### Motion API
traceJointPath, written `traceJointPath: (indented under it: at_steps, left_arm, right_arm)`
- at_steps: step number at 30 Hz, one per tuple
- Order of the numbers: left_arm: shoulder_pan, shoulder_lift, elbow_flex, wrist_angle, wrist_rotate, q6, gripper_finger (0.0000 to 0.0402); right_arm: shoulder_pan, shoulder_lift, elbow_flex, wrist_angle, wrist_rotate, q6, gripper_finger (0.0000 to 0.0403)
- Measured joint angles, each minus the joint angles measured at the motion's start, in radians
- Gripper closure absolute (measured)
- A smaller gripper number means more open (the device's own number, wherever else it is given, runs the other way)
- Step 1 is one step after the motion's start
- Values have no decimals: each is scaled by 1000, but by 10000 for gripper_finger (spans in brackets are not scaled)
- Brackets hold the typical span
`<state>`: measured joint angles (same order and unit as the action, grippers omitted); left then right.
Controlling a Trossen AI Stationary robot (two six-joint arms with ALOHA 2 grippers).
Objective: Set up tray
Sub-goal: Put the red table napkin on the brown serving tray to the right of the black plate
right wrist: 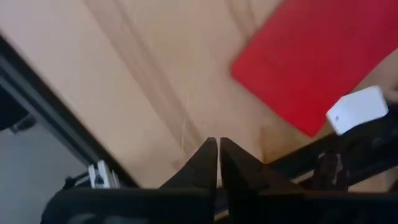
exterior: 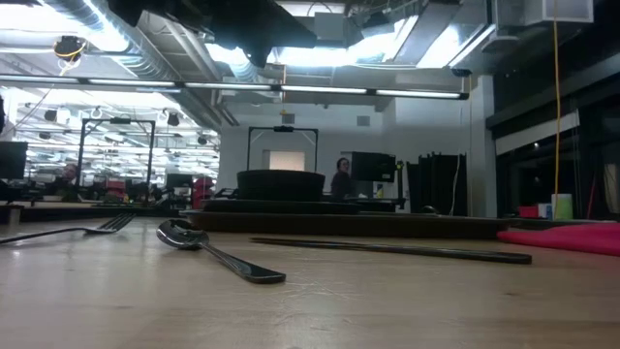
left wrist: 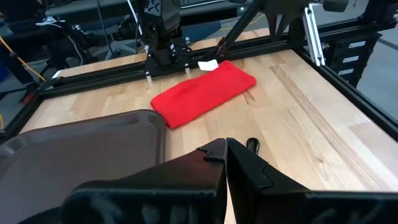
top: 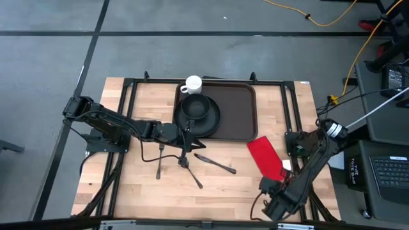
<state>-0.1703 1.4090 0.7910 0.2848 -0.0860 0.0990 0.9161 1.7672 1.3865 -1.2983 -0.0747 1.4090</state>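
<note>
Left claw (top: 186, 132) pinched closed by the tray (top: 239, 112), right claw (top: 276, 206) closed too

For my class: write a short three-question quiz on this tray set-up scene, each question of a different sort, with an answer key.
1. True or false: the white mug stands in the middle of the tray.
2. Multiple choice: the red napkin lies A) on the tray, B) on the table off the tray's corner, C) under the black bowl.
3. Fill in: the fork, spoon and knife lie on the bare ____.

Key
1. False: it stands at the tray's far left corner.
2. B.
3. Table. The left tool and right tool are both shut and hold nothing.
</note>
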Motion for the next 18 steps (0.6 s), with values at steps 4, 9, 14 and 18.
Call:
traceJointPath:
  at_steps: [4, 9, 14, 18]
  left_arm:
    - [0, 0, 0, 0, 0, 0, 398]
    - [0, 0, 0, 0, -1, 0, 398]
    - [0, 0, 0, 0, -2, 0, 398]
    - [0, 0, 0, 0, -2, 1, 398]
  right_arm:
    - [1, 8, 0, 21, -22, 1, 375]
    - [-16, 8, 0, 36, -25, 63, 386]
    - [-30, 7, 0, 32, -24, 57, 397]
    - [-37, 7, -1, 29, 26, 84, 379]
